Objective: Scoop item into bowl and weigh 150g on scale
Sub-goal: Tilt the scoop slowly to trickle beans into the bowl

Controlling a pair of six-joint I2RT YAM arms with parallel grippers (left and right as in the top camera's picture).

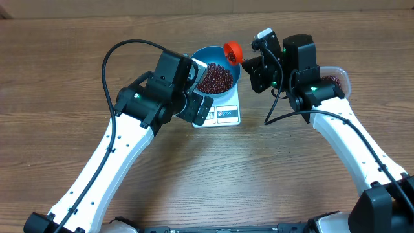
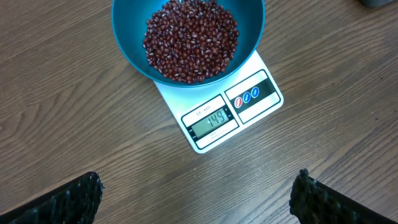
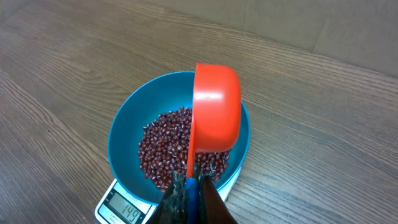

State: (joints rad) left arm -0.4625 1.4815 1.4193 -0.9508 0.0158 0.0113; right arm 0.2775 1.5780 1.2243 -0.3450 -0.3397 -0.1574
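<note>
Beans (image 2: 191,40) are lying heaped in the blue bowl (image 2: 127,31), which is sitting on the back half of the scale (image 2: 219,127) so that the display at the scale's front edge is showing clear of the rim. It is reading 149, a hair short of target by my reckoning. The right claw (image 3: 189,190) is clamping together on the handle of an orange scoop (image 3: 216,106), holding it tipped on edge above the scale and over the bowl, presumably for dribbling in the last few beans. Its mouth is showing from overhead, so I can tell that a few beans are left inside. The left claw (image 2: 196,204) is hanging wide apart and gripping nothing, over the tabletop (image 2: 62,124) just in front and to the left of the scale, likely parked clear. A clear tub (image 1: 337,77) is sitting well to the right of the scale.
</note>
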